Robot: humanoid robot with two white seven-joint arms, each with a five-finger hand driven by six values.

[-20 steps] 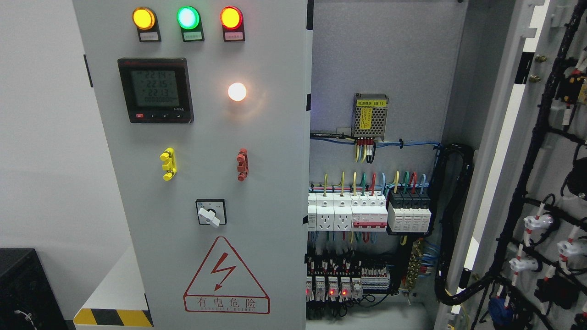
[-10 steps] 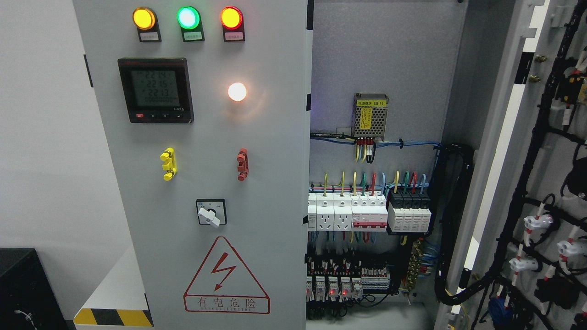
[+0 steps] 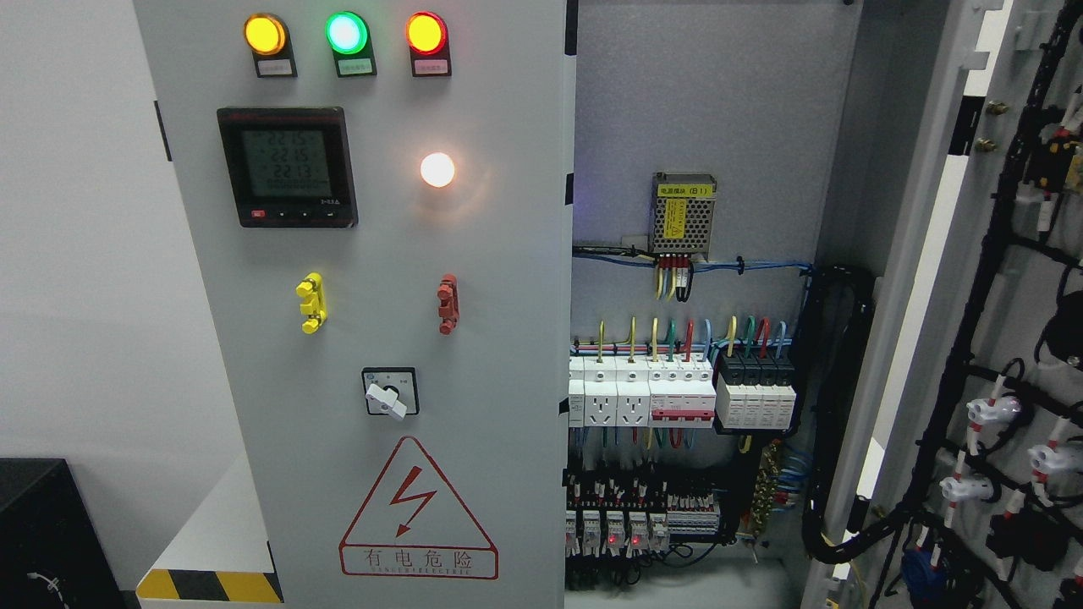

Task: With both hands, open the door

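Head view: neither robot hand shows anywhere in the picture, so whether the fingers are spread, pressed together or pinching anything cannot be told. Taking the warning triangle [image 3: 418, 510] as landmark, it is printed low on the left door [image 3: 372, 304], which stands shut or nearly so and fills the middle of the picture. Above the triangle sits the rotary switch [image 3: 388, 392]; higher again are the yellow handle [image 3: 311, 303] and the red handle [image 3: 447, 304], then the meter [image 3: 287, 166] and the three indicator lamps [image 3: 345, 32] at the top. To the right of the triangle the cabinet interior [image 3: 685, 406] lies exposed, with breakers and coloured wiring. Far right of it the right door [image 3: 1007, 338] is swung wide, its inner face carrying black cable looms.

Judging from this, the right door is done and the left door remains. To do that step well, a robot hand should probably come in at the door's free right edge, just right of the red handle, hook the edge firmly, and pull along the hinge arc. It should stay clear of the live wiring behind. The door's place relative to either robot hand cannot be stated, since both are out of view.
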